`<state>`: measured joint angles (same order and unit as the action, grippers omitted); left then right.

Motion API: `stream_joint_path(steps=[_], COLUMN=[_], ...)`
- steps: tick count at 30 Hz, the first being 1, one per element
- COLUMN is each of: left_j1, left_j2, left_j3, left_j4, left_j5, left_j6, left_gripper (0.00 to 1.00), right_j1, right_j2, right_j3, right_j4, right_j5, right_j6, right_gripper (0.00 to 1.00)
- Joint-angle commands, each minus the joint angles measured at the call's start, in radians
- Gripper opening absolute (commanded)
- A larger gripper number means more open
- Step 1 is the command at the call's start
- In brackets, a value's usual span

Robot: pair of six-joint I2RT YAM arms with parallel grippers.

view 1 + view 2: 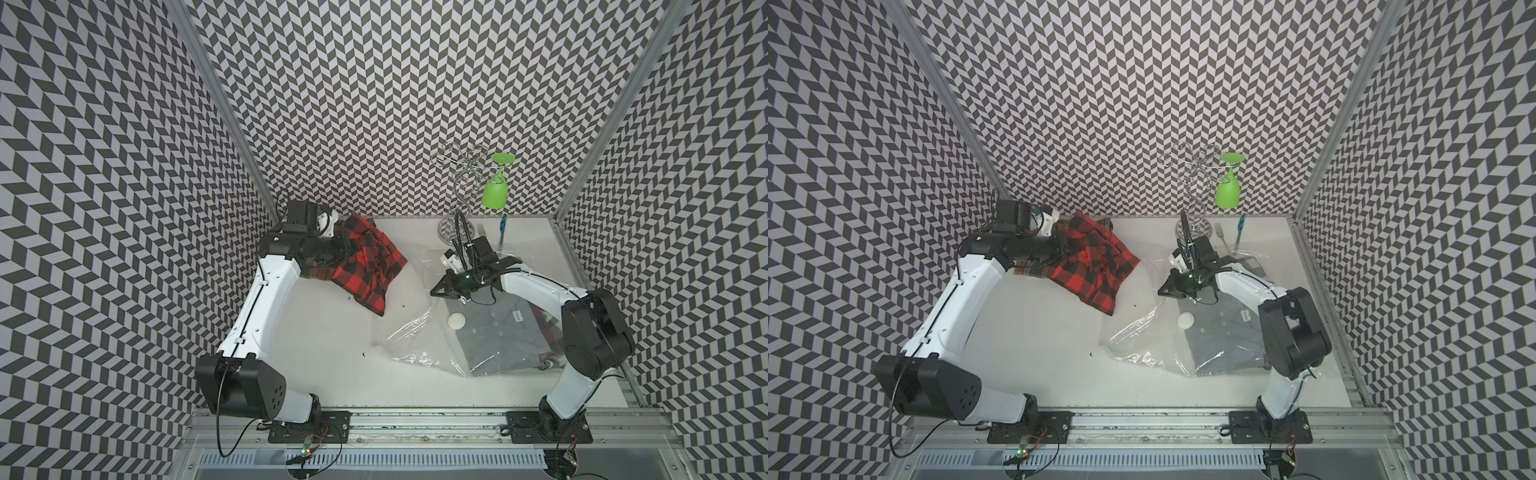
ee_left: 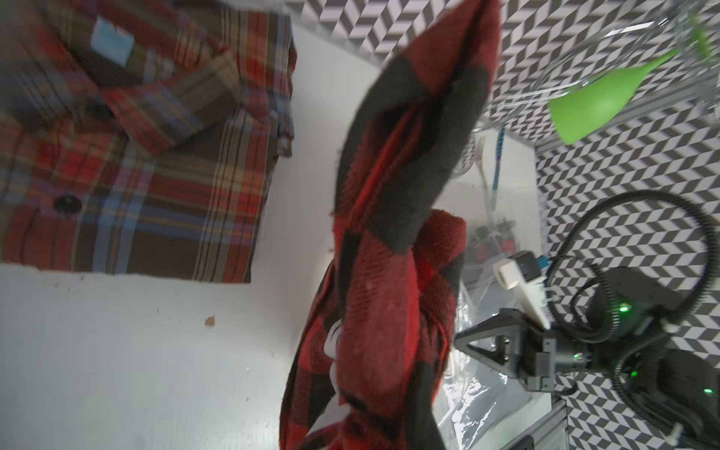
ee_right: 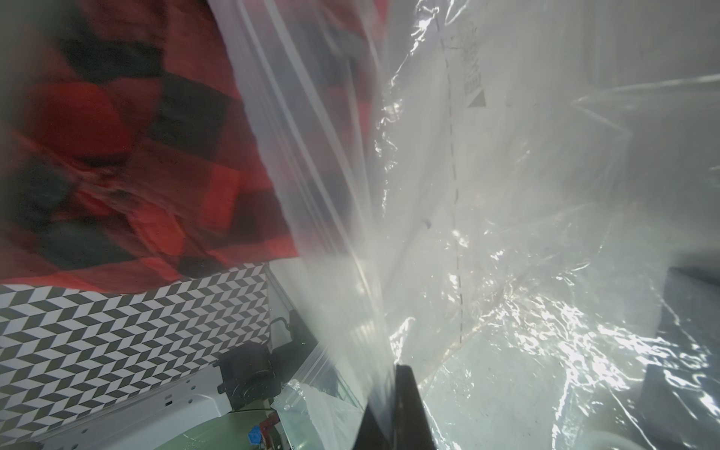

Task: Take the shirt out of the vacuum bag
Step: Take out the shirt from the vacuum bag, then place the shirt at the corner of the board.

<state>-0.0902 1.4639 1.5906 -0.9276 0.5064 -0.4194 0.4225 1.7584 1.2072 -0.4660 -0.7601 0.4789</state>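
White table, a few dark specks on it, boxed in on three sides by black-and-white chevron walls with metal corner posts. Both arm bases are bolted to a rail at 6 o'clock. Left gripper at 10 o'clock is clamped on a red-black checked shirt; its fingers are buried in the cloth, and the shirt drapes from it down to the table, partly over the bag's left edge. In the left wrist view a brown plaid shirt lies flat on the table beside it. The bag is spread crinkled across 3 to 5 o'clock, white valve up, grey shirt inside. Right gripper at about 2 o'clock is closed on the bag's film, pinching it up off the table. At 1 o'clock by the back wall are a wire rack with a green glass hung upside down, plus a fork and a blue toothbrush.
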Motion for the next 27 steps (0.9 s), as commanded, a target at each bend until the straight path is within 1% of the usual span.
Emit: stream_joint_path(steps=[1, 6, 10, 15, 17, 21, 22, 27], left_j1=[0.009, 0.013, 0.028, 0.057, 0.073, 0.099, 0.102, 0.094], left_j2=[0.059, 0.181, 0.296, 0.412, 0.445, 0.516, 0.522, 0.536], left_j3=[0.155, 0.356, 0.518, 0.664, 0.710, 0.856, 0.869, 0.837], left_j4=[-0.023, -0.088, -0.153, -0.186, -0.190, -0.230, -0.225, -0.195], left_j5=[0.047, 0.022, -0.024, -0.060, -0.046, -0.038, -0.026, 0.005], left_j6=[-0.024, -0.010, 0.000, 0.007, 0.002, -0.009, -0.014, -0.025], left_gripper=[0.00, 0.00, 0.00, 0.00, 0.00, 0.00, 0.00, 0.00], right_j1=[0.004, 0.003, 0.004, 0.004, 0.004, 0.004, 0.004, 0.004], right_j2=[0.020, 0.030, 0.035, 0.035, 0.036, 0.042, 0.041, 0.055], right_j3=[-0.002, 0.007, 0.009, 0.002, -0.001, -0.009, -0.013, -0.007], right_j4=[0.034, 0.037, 0.041, 0.041, 0.036, 0.035, 0.038, 0.043], right_j5=[-0.008, -0.016, -0.021, -0.025, -0.023, -0.025, -0.026, -0.032], right_j6=[-0.017, -0.022, -0.023, -0.029, -0.038, -0.045, -0.042, -0.042], right_gripper=[0.00, 0.00, 0.00, 0.00, 0.00, 0.00, 0.00, 0.00])
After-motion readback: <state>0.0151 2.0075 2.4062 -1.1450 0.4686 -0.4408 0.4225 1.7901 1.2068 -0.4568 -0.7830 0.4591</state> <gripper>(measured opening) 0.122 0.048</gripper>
